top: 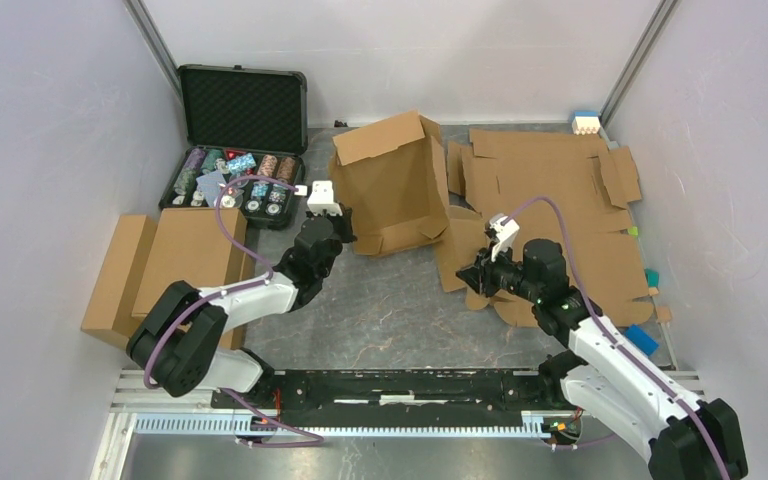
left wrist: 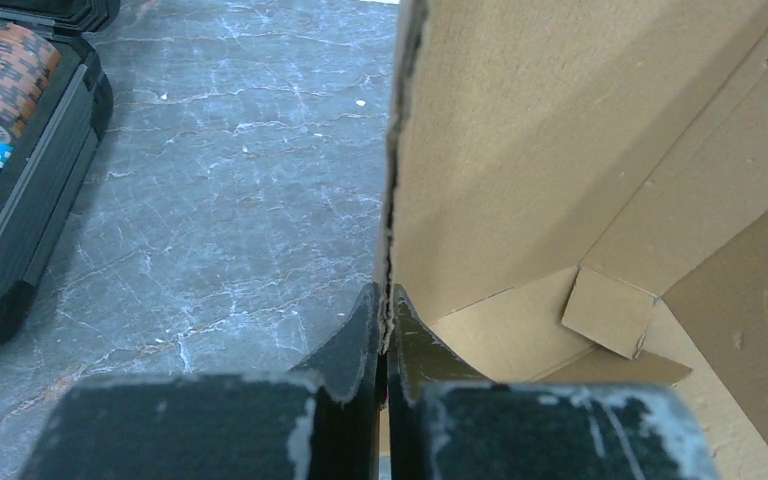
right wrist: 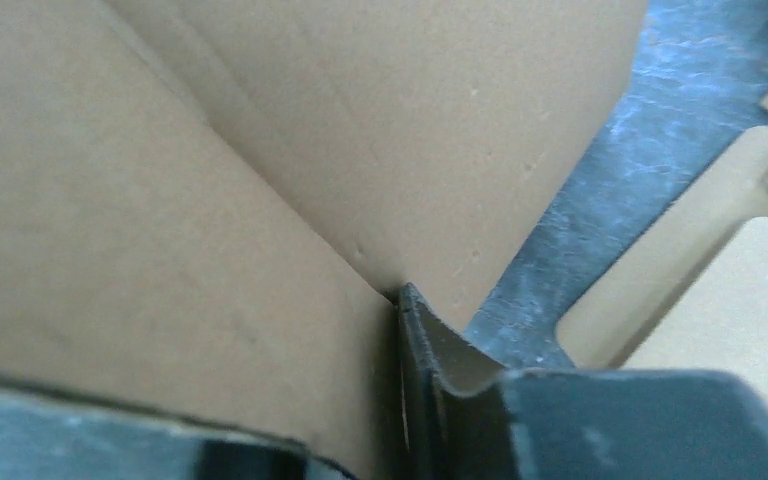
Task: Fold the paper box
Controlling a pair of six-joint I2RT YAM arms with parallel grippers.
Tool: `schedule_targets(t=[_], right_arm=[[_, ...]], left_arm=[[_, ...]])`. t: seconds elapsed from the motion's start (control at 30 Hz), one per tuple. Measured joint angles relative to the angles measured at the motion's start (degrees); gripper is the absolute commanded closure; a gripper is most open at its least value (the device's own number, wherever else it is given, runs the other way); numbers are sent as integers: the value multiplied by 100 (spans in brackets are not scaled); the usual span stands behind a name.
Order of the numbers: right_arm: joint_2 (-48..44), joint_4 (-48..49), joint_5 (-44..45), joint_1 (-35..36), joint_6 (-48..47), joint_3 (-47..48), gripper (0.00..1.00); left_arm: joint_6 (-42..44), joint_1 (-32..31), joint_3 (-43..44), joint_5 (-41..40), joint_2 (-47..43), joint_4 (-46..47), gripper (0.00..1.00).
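Half the right gripper point(top: 472, 272) hides behind the box point(top: 390, 185); cannot tell its grip. Left gripper point(left wrist: 385, 305) pinches the box edge.

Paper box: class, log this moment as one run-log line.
paper box: partly folded, walls upright | left pincer: shut on box wall edge | right pincer: against cardboard flap, grip unclear

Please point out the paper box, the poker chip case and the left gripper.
paper box point(top: 392, 195): top view, its upright panel.
poker chip case point(top: 243, 105): top view, open lid.
left gripper point(left wrist: 385, 300): left wrist view, midway between its fingers.
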Motion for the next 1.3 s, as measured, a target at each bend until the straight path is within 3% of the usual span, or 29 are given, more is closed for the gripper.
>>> schedule_targets(t=[0.03, 0.1, 0.77, 1.03, 1.3], right_arm=[[-35, -26, 94, 0, -22, 2, 94], [-111, 42, 232, 0, -116, 17, 100], [271, -151, -817, -2, -31, 597, 100], [254, -417, -514, 0, -282, 608, 100], [299, 667, -1556, -7, 133, -42, 100]], left_arm=[[0, -2, 0, 7, -9, -11, 98], [2, -9, 0, 70, -20, -22, 98], [2, -37, 2, -22, -170, -267, 98], [4, -83, 2, -190, -332, -518, 98], [2, -105, 4, -190, -332, -516, 98]])
